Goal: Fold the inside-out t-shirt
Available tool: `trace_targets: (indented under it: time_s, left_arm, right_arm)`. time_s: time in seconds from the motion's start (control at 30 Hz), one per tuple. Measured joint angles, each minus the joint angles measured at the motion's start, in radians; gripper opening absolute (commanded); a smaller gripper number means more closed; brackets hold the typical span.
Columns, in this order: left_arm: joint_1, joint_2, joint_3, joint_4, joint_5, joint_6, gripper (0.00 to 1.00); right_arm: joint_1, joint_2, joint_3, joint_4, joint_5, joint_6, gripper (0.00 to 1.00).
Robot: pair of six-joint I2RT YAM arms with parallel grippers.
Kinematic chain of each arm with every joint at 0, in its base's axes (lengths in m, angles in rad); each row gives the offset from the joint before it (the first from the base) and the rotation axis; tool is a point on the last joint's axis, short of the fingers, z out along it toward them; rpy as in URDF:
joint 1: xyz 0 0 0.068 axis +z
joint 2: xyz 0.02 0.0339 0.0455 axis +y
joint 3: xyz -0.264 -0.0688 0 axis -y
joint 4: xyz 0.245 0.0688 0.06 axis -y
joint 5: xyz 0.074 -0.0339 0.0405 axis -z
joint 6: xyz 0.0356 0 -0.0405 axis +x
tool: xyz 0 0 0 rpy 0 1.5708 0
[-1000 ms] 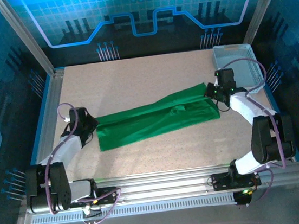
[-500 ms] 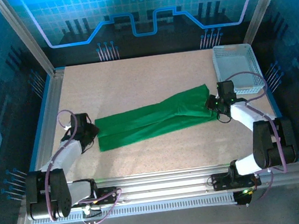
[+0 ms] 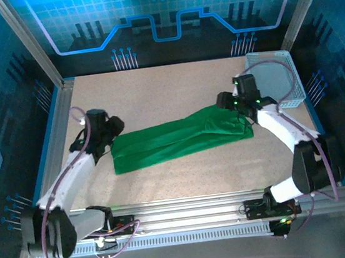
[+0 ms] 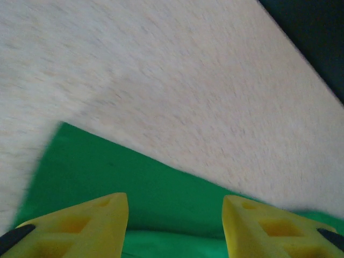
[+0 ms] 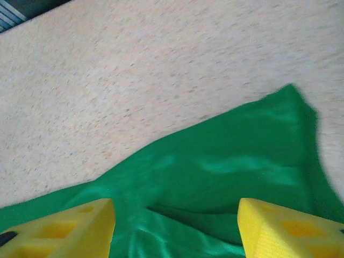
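Left gripper [image 4: 174, 209] and right gripper [image 5: 176, 212] hover above opposite ends of the bright green cloth t-shirt [image 3: 180, 142]. Their fingers stand apart, probably for pinching.

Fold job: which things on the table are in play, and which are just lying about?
In play:
- green t-shirt, stretched long across the table
- left gripper, open over the shirt's left end
- right gripper, open over its right end

Lying about:
- white mesh basket, far right corner, apart from the shirt
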Motion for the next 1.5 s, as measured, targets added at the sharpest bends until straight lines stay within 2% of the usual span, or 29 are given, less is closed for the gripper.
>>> trace_targets:
  time_s: [0.13,0.3,0.53,0.67,0.8,0.97,1.1,1.17,1.37,1.5]
  left_arm:
    - [-0.024,0.188,0.018,0.033,0.048,-0.001,0.48]
    - [-0.013,0.29,-0.019,0.05,0.068,-0.014,0.49]
    - [0.083,0.286,-0.14,0.108,0.097,-0.053,0.51]
    - [0.109,0.28,-0.147,0.132,0.117,-0.053,0.54]
    - [0.111,0.255,-0.137,0.094,0.104,-0.049,0.59]
    - [0.084,0.145,-0.074,0.0,0.014,-0.022,0.73]
    - [0.049,0.094,-0.039,0.002,0.009,0.007,0.72]
    - [0.042,0.114,-0.034,0.018,0.039,0.012,0.72]
    - [0.022,0.248,-0.034,0.031,0.101,0.019,0.73]
    - [0.036,0.299,-0.035,0.032,0.106,0.018,0.73]
  right_arm:
    - [0.029,0.148,0.045,-0.002,-0.029,0.017,0.63]
    - [0.023,0.255,0.039,-0.031,-0.028,0.065,0.63]
    - [-0.079,0.248,-0.084,-0.002,-0.051,0.143,0.64]
    - [-0.088,0.205,-0.111,-0.002,-0.055,0.146,0.65]
    - [-0.087,0.169,-0.106,-0.048,-0.042,0.126,0.67]
    - [-0.088,0.11,-0.023,-0.137,0.032,0.071,0.74]
    - [-0.089,0.102,0.04,-0.171,0.073,0.036,0.77]
    - [-0.088,0.11,0.059,-0.19,0.08,0.017,0.78]
    - [-0.088,0.193,0.109,-0.257,0.098,-0.022,0.93]
    - [-0.095,0.253,0.129,-0.294,0.12,-0.035,0.93]
